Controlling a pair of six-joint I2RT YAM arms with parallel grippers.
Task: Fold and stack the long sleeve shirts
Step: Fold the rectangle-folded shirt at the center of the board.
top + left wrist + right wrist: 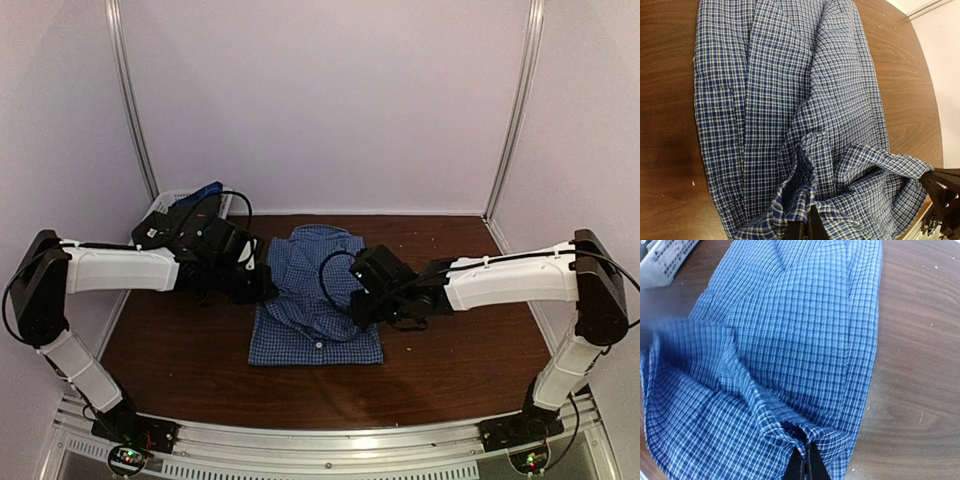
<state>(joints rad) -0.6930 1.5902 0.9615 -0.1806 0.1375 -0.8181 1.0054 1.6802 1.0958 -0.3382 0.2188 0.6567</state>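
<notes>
The left fingers [798,232] and right fingers [816,471] each clamp tight on one checked shirt [310,335] lying on the desk [460,350].

The shirt [315,300] is covered all over in small blue and white checks. The table [460,350] is coloured dark brown, and wood lines are seen in it. The left arm [120,270] and the right arm [510,282] are coloured white, with black parts at the bends. The basket [165,205] is white, and a bright blue cloth [205,190] is seen in it. The walls [320,100] are coloured pale pinkish white.
</notes>
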